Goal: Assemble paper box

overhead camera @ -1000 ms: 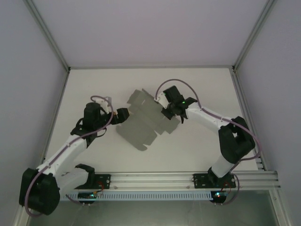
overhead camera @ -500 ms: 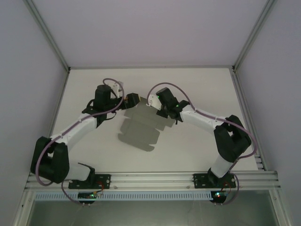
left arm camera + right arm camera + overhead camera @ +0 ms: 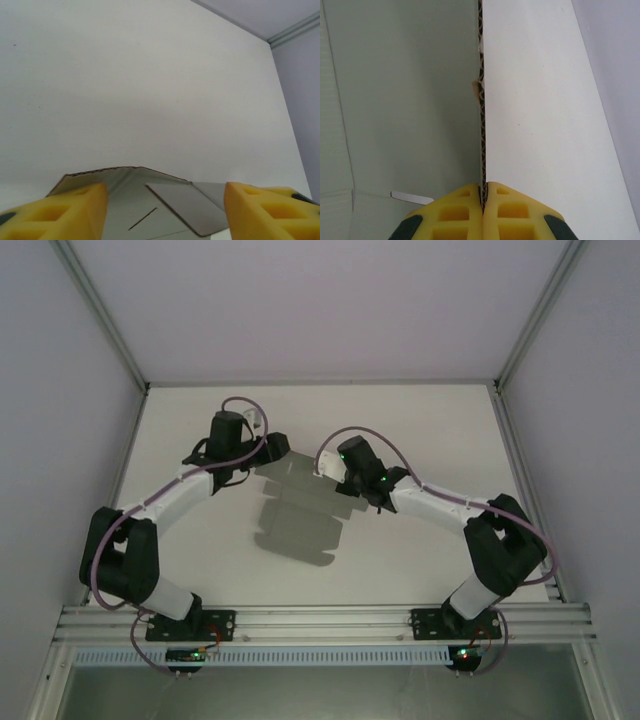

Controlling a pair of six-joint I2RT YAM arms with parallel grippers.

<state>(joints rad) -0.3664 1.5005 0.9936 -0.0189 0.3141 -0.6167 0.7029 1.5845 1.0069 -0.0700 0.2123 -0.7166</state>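
The paper box (image 3: 300,512) is a flat grey die-cut cardboard sheet, held tilted above the table's middle. My right gripper (image 3: 342,476) is shut on its right edge. In the right wrist view the corrugated edge (image 3: 481,125) runs straight up from between the closed yellow fingertips (image 3: 483,192). My left gripper (image 3: 274,448) is at the sheet's far-left corner. In the left wrist view a folded flap (image 3: 175,200) with a slit lies between the two yellow fingers (image 3: 75,210), which stand apart around it, open.
The white table (image 3: 420,430) is walled by an aluminium frame and pale panels at left, right and back. A slotted rail (image 3: 320,620) carrying both arm bases runs along the near edge.
My left arm has swung toward the far side and reached the sheet's far-left corner, its jaws narrowing. My right gripper has carried the sheet a little left and tipped it up.
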